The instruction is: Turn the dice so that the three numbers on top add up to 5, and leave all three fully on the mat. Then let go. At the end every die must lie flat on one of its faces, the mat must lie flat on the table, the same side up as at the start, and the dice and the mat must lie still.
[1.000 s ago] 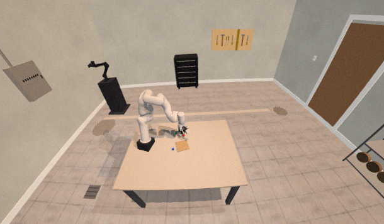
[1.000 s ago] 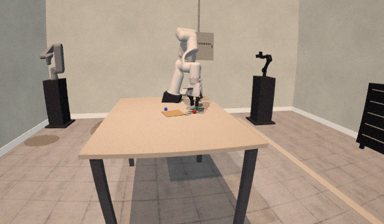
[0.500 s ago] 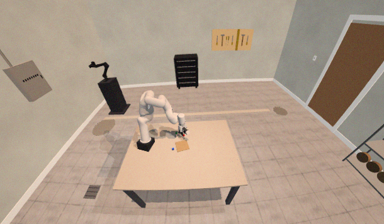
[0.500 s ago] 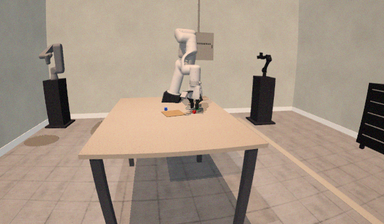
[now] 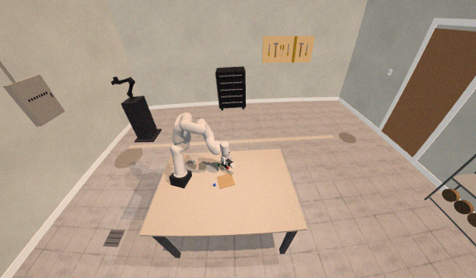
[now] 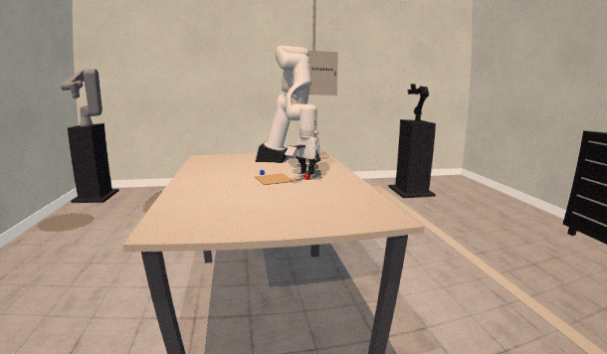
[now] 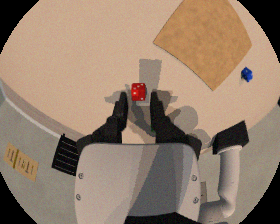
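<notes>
Red die at the tool tips, off the mat; blue die beside the mat; green die near the arm.

Top view: the green die is seen left of the tool, the blue die just left of the mat; the arm is bent over and reaches down to the surface. Exterior view: the red die is seen low at the tool, right of the mat; green is not made out. Wrist view: the fingers are part-spread and nothing is gripped; the red die lies just beyond the tips, apart from the mat.

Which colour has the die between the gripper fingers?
Red die with white pips, best seen in the wrist view.
</notes>
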